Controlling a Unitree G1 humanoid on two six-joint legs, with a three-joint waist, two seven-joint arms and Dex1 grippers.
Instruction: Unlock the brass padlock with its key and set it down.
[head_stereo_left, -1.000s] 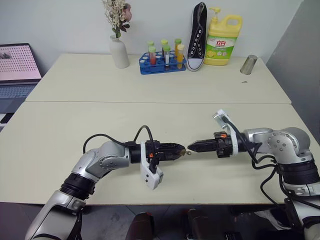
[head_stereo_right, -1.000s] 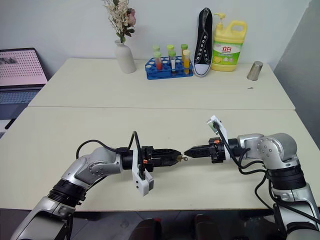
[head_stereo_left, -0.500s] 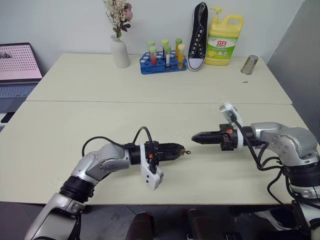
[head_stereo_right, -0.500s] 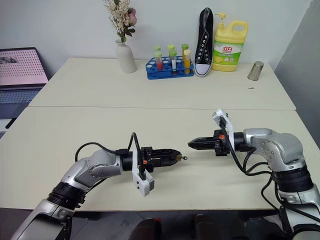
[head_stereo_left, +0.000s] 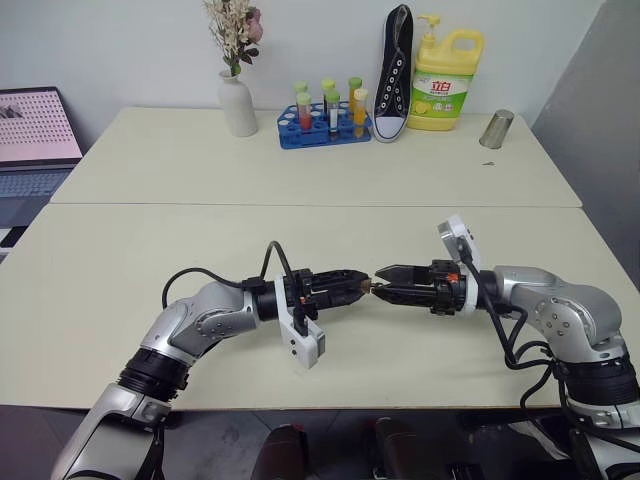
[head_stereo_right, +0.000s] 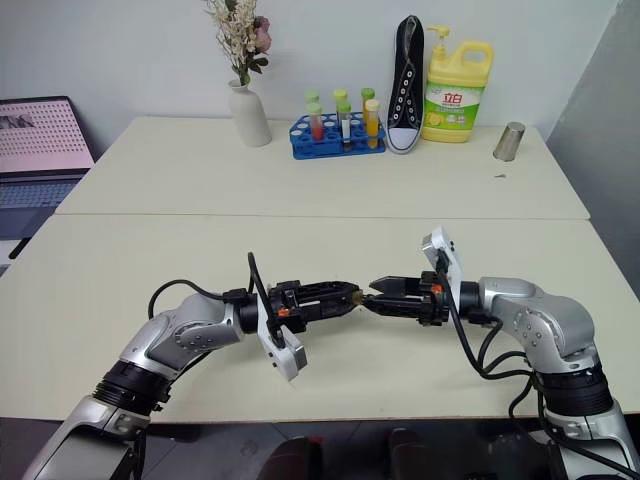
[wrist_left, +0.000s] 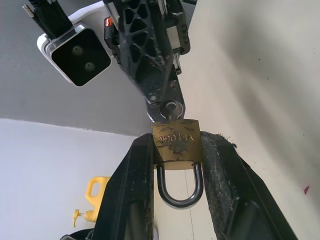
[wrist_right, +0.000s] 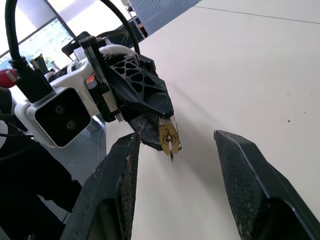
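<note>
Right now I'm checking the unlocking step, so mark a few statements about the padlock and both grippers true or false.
1. The left gripper clamps the brass padlock by its body. True.
2. The padlock lies on the table. False: it is held above it.
3. The right gripper is open, its fingers on either side of the key. True.
4. The shackle has sprung free of the body. False: both legs sit in the body.
5. The key is in the padlock. True.
</note>
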